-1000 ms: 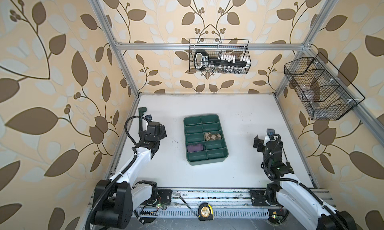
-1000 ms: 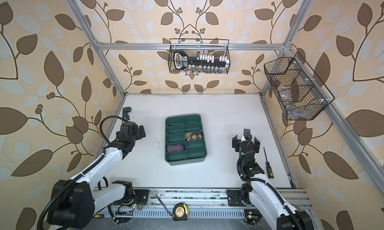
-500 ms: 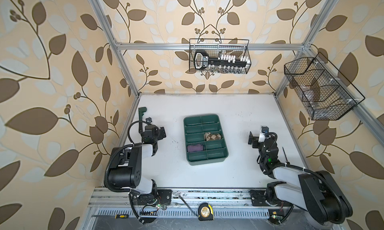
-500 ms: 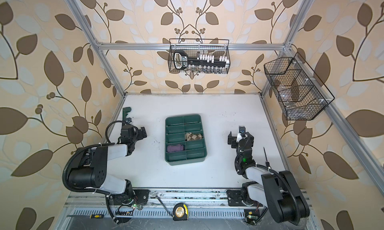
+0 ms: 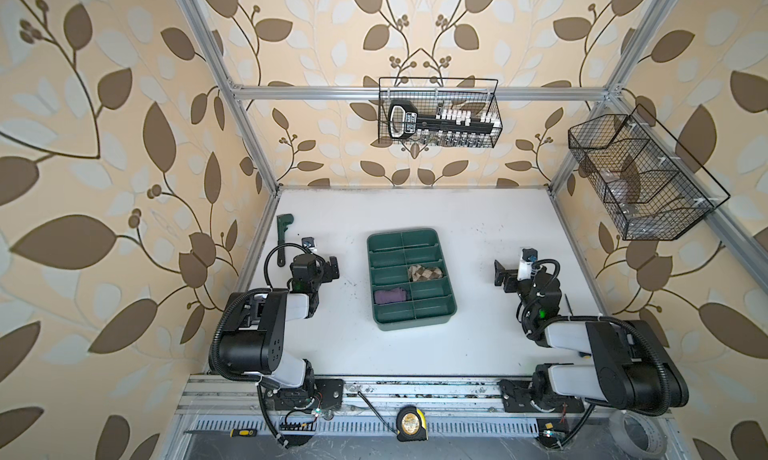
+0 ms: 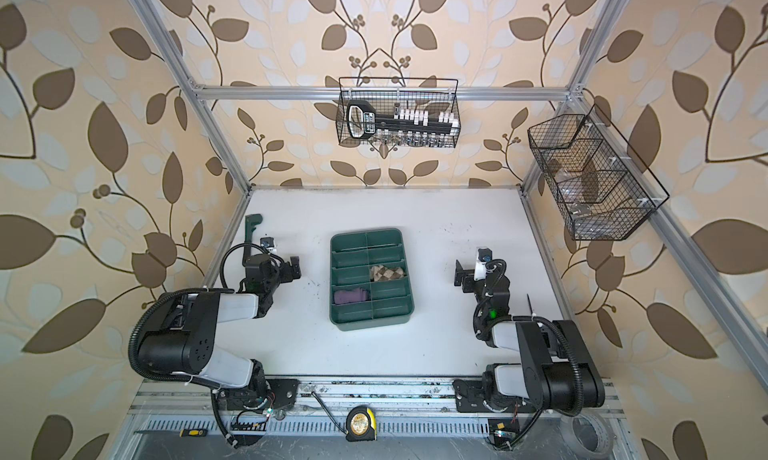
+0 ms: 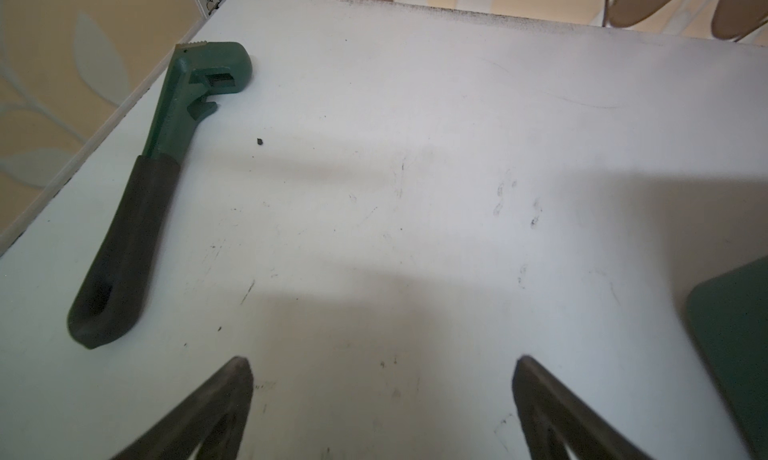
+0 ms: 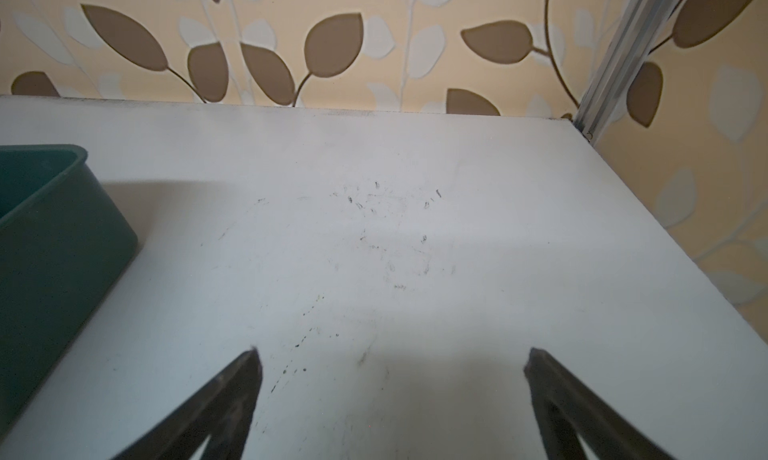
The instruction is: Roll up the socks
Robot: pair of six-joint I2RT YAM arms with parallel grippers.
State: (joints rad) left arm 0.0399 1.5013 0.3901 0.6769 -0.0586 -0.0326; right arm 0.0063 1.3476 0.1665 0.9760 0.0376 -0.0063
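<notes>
Your left gripper [image 7: 382,366] and right gripper [image 8: 392,358] sit either side of the green tray [image 5: 411,325], jaws wide apart and holding nothing. The beige sock [image 5: 424,273] lies in a middle right compartment. The purple sock [image 5: 390,296] lies in the left compartment one row nearer.

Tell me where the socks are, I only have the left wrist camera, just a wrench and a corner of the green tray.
Observer: The argyle sock lies in the green tray, in a right-hand compartment, third row from the far end.
Operator: And the purple one?
Observer: The purple sock is in the left-hand compartment one row nearer the robot.
Operator: Is the right gripper holding anything?
Observer: No, the right gripper is open and empty, right of the tray.
</notes>
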